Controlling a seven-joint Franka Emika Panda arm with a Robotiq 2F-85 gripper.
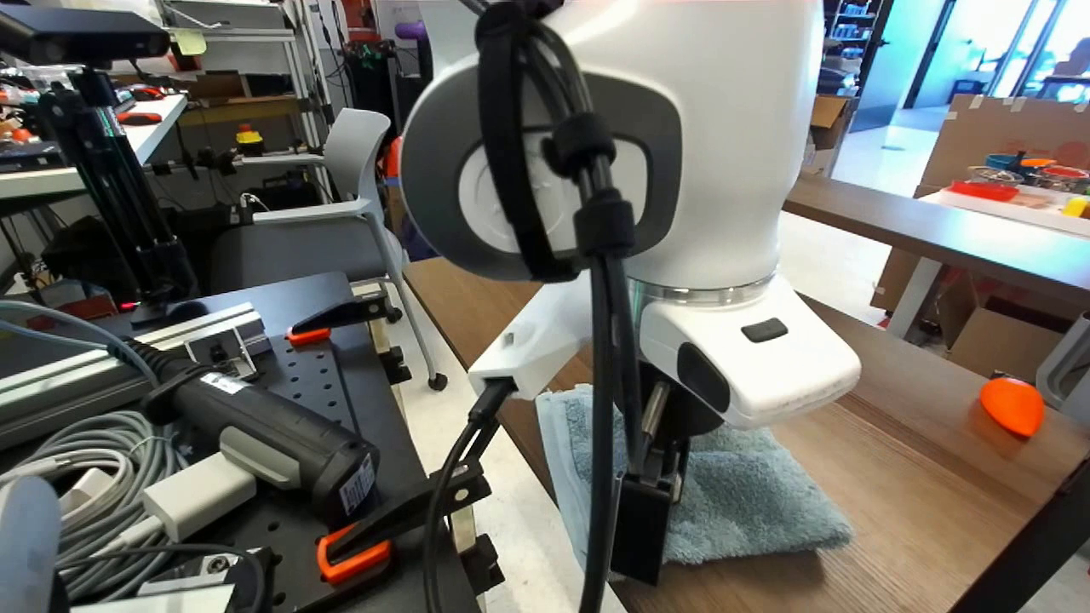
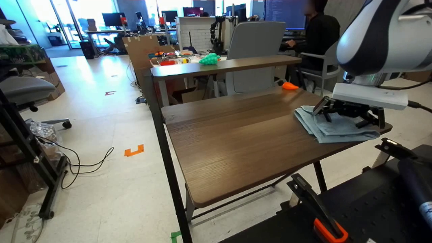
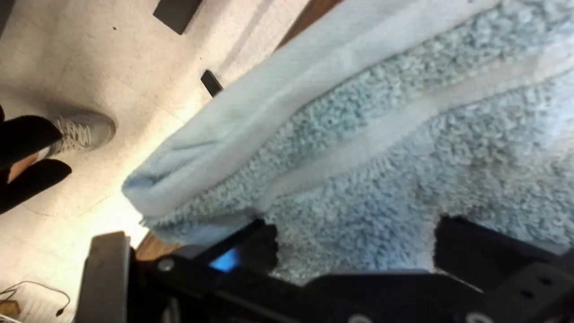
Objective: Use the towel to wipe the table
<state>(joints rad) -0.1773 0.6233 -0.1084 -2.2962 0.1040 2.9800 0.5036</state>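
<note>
The towel, a folded light blue-grey cloth, lies on the brown wood-grain table in both exterior views (image 1: 749, 502) (image 2: 332, 133). It sits near one end of the table (image 2: 236, 135), close to the long edge facing the black bench. My gripper (image 2: 344, 121) points down over the towel, with its fingertips at or touching the cloth. In the wrist view the two black fingers are wide apart (image 3: 354, 242), and fuzzy towel surface (image 3: 358, 179) fills the gap. The cloth between them does not look clearly pinched. In an exterior view the arm hides part of the towel.
An orange object (image 1: 1012, 406) lies on the table, also in an exterior view (image 2: 289, 86). A black bench (image 2: 357, 202) with orange-tipped clamps stands alongside. A similar table (image 2: 229, 65) with a green object (image 2: 210, 59) is behind. A shoe (image 3: 87, 130) shows on the floor.
</note>
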